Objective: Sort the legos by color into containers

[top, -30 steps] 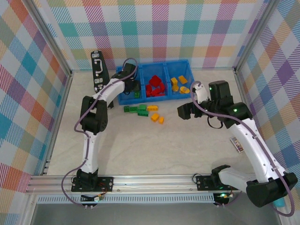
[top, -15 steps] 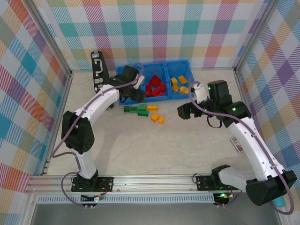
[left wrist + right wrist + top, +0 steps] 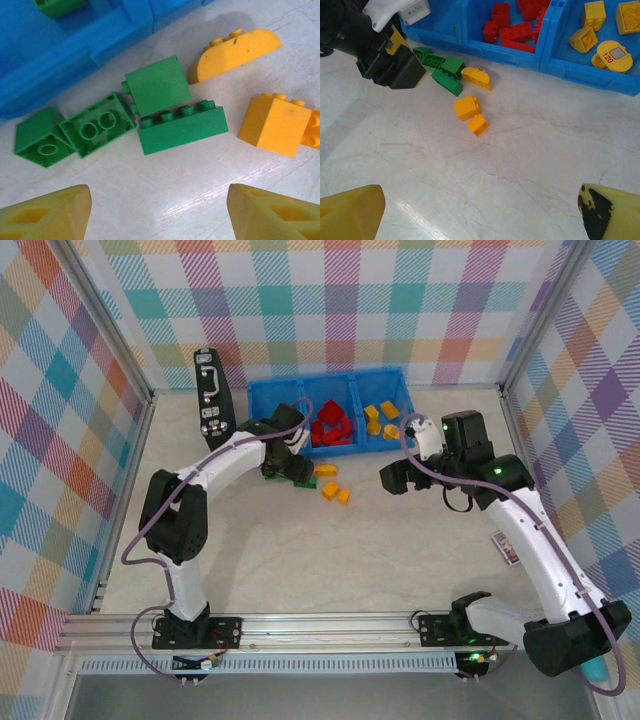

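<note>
The blue tray (image 3: 330,378) is sitting at upper centre, holding red legos (image 3: 331,426) in its middle compartment and yellow legos (image 3: 380,418) in its right. Loose green legos (image 3: 180,127) are lying on the table (image 3: 400,560) just below it, under the left claw (image 3: 160,210), which is hanging wide and empty. The right claw (image 3: 480,215) is gaping wide and empty too.

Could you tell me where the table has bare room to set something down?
The wide stretch of table between the loose yellow legos and the arm bases is bare. It is crowded in front of the blue tray, where green legos lie beneath the left end effector.
</note>
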### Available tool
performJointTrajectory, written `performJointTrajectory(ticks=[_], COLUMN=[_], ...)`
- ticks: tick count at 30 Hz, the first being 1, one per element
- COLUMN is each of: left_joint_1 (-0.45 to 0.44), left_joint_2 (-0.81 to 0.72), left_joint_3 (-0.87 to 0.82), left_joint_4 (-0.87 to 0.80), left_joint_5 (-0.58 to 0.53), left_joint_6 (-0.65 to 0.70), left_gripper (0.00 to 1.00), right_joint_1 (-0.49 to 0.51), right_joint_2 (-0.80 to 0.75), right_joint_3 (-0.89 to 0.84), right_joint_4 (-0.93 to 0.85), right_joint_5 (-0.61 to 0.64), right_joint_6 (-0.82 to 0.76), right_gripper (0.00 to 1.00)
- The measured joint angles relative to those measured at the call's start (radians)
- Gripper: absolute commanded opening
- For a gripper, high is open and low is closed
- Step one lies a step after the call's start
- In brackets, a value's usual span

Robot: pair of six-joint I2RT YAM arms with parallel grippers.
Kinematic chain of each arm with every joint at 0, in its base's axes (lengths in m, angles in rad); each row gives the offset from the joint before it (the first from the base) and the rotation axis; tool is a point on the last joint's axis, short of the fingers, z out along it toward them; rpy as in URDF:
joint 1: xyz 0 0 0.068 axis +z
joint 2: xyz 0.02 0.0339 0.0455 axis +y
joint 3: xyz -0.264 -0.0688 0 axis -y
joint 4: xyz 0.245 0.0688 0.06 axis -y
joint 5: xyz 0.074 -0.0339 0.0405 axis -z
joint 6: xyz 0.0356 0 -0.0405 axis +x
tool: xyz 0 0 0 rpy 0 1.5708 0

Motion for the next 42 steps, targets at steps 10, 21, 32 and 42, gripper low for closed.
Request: performJointTrajectory(ticks=[10,21,32,42], left_joint_1=[-0.048,-0.055,-0.055,-0.055], left_joint_2=[0.076,0.097,0.143,0.173], left_joint_3=[-0.002,-0.012,-0.012,-0.008], left_joint_4=[0.032,0.079,0.107,0.127], left_joint_5=[-0.003,-0.006,-0.03,-0.041], left_joint_6=[-0.142,-0.219,-0.254,-0.288], left_gripper=[0.77,0.84,0.82,0.72], right_joint_1=[0.0,0.0,0.0,0.0], right_joint_2=[0.0,0.005,0.005,0.005], right_joint_3=[0.0,0.0,0.0,0.0], right_joint_4=[0.0,0.001,0.003,0.003], right_joint_5=[-0.003,-0.003,-0.003,-0.003], right_joint_6=[0.0,0.003,0.003,0.003], right_gripper=[0.99,0.99,0.99,0.99])
